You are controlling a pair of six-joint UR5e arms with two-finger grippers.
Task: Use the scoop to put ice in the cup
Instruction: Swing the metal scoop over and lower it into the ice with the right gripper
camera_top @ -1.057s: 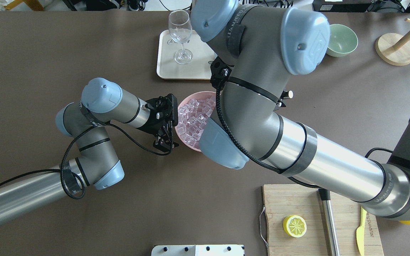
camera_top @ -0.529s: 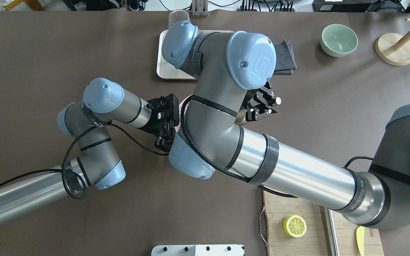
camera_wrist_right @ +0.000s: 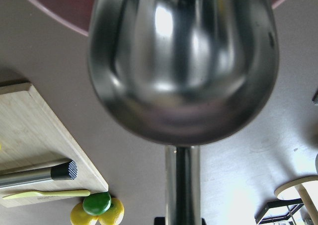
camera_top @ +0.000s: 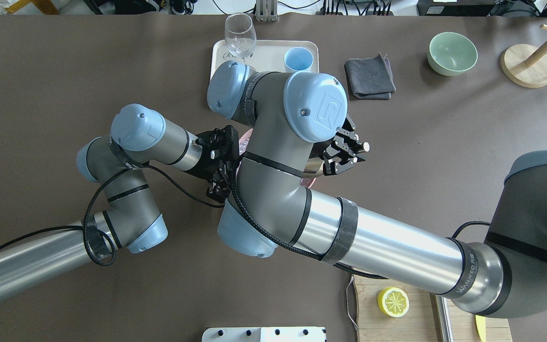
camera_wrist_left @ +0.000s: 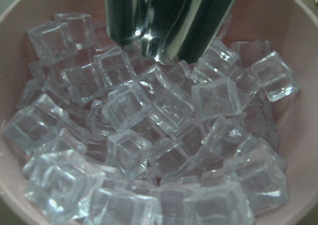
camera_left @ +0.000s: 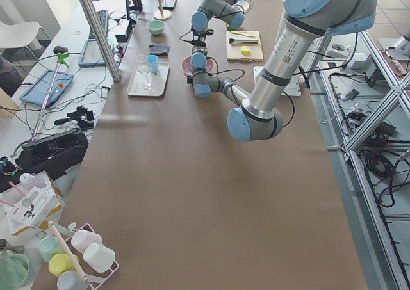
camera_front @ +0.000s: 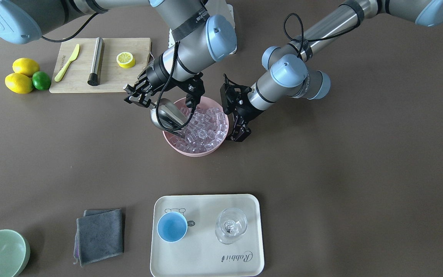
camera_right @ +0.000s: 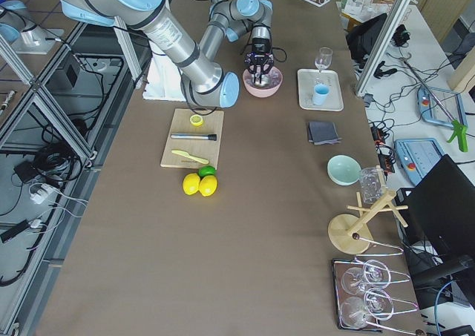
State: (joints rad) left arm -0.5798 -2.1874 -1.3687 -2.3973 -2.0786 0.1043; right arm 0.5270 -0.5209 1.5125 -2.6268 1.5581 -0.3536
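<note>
The pink bowl (camera_front: 194, 152) holds the ice (camera_front: 204, 129), many clear cubes, which fill the left wrist view (camera_wrist_left: 164, 135). My right gripper (camera_front: 147, 102) is shut on the handle of the silver scoop (camera_front: 166, 113). The scoop tilts down over the bowl's rim with its mouth among the cubes (camera_wrist_left: 169, 16). It fills the right wrist view (camera_wrist_right: 181, 61). My left gripper (camera_front: 240, 134) sits at the bowl's opposite rim. I cannot tell whether it pinches the rim. The light-blue cup (camera_front: 172, 227) stands empty on the tray (camera_front: 206, 254), well apart from the bowl.
A stemmed glass (camera_front: 231, 225) stands beside the cup on the tray. A grey cloth (camera_front: 100, 235) and pale-green bowl (camera_front: 0, 252) lie nearby. A cutting board (camera_front: 79, 82) holds a lemon half, steel cylinder (camera_front: 95, 61) and yellow knife. Lemons and a lime (camera_front: 41, 81) lie beside it.
My right arm has swung over the pink bowl and lowered, which uncovered the cup and glass in the overhead view. The left arm has stayed in place.
</note>
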